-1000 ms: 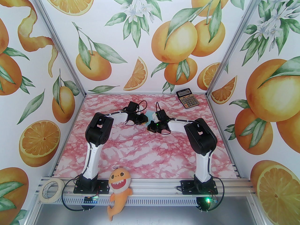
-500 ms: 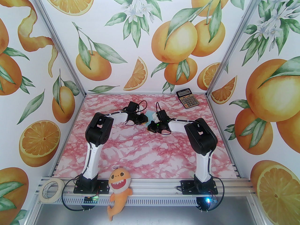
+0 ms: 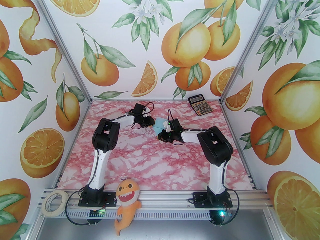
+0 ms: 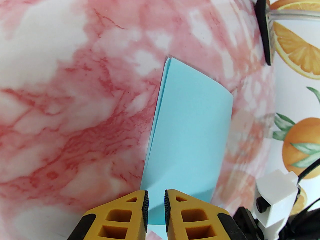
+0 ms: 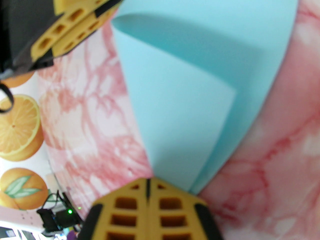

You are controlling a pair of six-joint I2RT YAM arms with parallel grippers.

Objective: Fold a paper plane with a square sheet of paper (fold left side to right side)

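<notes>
The square sheet of paper is pale light blue and lies loosely folded over on the pink marble table, between the two grippers. In the left wrist view the sheet of paper shows doubled edges on one long side and a soft, rounded bend on the other. My left gripper straddles its near end, jaws a narrow gap apart, with paper showing through the gap. The right wrist view shows the upper flap lying skewed on the paper. My right gripper is shut, its tips at the paper's near corner. The left gripper and right gripper nearly meet.
A black-and-gold calculator lies at the back right of the table. On the front rail sit a roll of tape and an orange plush shark. Orange-patterned walls close in the back and both sides.
My left arm has drawn back toward the far left, uncovering more of the blue paper. The right gripper has shifted slightly to the right. Neither gripper's opening has changed.
</notes>
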